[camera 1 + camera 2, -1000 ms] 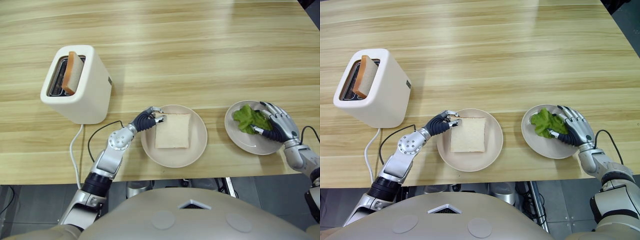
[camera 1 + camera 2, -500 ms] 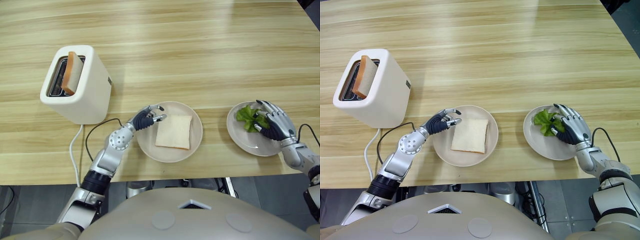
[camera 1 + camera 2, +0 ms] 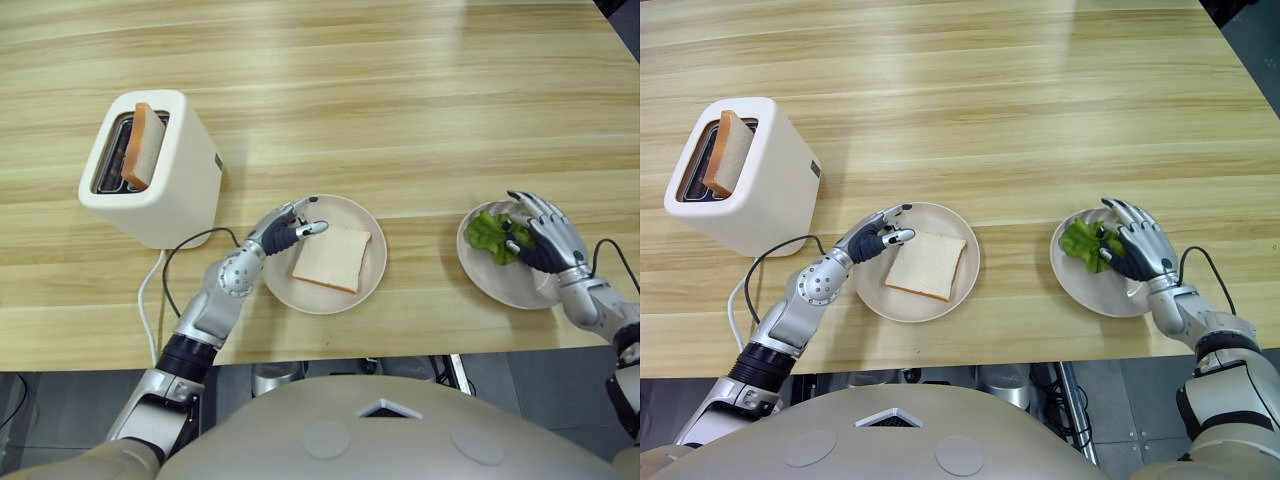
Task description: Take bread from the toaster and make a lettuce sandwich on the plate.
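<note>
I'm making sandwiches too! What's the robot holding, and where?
Right robot hand grips the green leafy lettuce by its right edge; left robot hand holds nothing, open over the left side of the round beige plate.

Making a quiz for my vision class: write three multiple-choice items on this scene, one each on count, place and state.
1. Slices in the toaster: A none, B one, C three.
2. The flat bread slice lies: A on the plate by the left hand, B in the toaster, C under it.
3. The right hand is: A open and empty, B holding bread, C curled on the lettuce.
Answers: B, one toast slice stands in a slot; A, it rests on that plate; C, it closes round that lettuce.
</note>
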`<control>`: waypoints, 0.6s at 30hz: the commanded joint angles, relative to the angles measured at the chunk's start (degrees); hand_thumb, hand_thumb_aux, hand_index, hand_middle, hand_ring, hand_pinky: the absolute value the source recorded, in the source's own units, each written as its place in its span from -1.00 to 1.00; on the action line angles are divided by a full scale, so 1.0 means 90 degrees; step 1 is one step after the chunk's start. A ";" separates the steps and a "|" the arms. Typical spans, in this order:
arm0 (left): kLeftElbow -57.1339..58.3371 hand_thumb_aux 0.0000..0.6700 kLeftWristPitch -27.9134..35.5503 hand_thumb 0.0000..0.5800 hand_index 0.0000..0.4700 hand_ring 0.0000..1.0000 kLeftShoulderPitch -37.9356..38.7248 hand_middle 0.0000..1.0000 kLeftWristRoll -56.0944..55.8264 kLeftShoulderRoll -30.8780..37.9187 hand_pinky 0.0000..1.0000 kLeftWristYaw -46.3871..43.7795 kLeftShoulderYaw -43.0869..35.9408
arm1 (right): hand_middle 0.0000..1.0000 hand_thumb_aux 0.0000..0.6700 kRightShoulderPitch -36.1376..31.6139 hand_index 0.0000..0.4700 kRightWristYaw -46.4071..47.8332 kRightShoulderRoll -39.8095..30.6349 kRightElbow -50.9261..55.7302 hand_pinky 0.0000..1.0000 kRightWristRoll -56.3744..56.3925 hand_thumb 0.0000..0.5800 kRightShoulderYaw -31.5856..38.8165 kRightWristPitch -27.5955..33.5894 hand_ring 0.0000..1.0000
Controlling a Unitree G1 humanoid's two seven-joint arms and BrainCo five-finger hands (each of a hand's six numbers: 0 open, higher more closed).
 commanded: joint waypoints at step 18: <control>-0.0496 -1.00 -0.0203 -1.00 -1.00 -1.00 -0.0547 -1.00 0.0073 -0.0353 -1.00 0.0205 0.0148 | 1.00 1.00 -0.0477 0.96 0.1284 0.0143 -0.3524 1.00 0.0363 1.00 -0.0756 -0.0367 1.00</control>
